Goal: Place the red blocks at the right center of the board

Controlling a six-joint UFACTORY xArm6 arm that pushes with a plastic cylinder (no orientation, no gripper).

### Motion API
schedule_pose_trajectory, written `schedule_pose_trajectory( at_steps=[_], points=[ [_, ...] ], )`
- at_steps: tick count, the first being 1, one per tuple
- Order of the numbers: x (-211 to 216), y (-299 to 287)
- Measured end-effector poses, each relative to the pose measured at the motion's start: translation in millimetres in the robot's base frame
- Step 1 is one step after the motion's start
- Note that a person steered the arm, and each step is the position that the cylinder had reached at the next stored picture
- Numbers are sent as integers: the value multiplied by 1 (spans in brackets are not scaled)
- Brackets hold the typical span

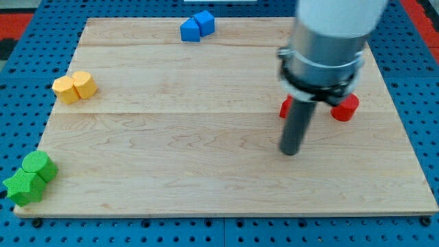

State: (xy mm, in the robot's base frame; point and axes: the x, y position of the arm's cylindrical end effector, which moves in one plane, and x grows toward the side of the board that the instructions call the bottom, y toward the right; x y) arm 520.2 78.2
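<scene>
Two red blocks lie at the view's right, near mid-height of the board. One red block (345, 108) shows right of the rod, its shape partly hidden by the arm. The other red block (285, 108) peeks out left of the rod and is mostly hidden behind it. My tip (291, 151) rests on the board just below and between the two red blocks, a little nearer the left one. I cannot tell if the rod touches either block.
Two blue blocks (197, 26) sit together at the top edge. Two yellow blocks (75, 87) sit at the left. Two green blocks (30, 178) sit at the bottom left corner. The wooden board (171, 137) lies on a blue pegboard.
</scene>
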Motion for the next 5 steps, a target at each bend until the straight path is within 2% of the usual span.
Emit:
schedule_pose_trajectory(
  at_steps=[1, 2, 3, 5],
  points=[
    [-44, -33],
    [-74, -12],
    [-78, 19],
    [-79, -77]
  ],
)
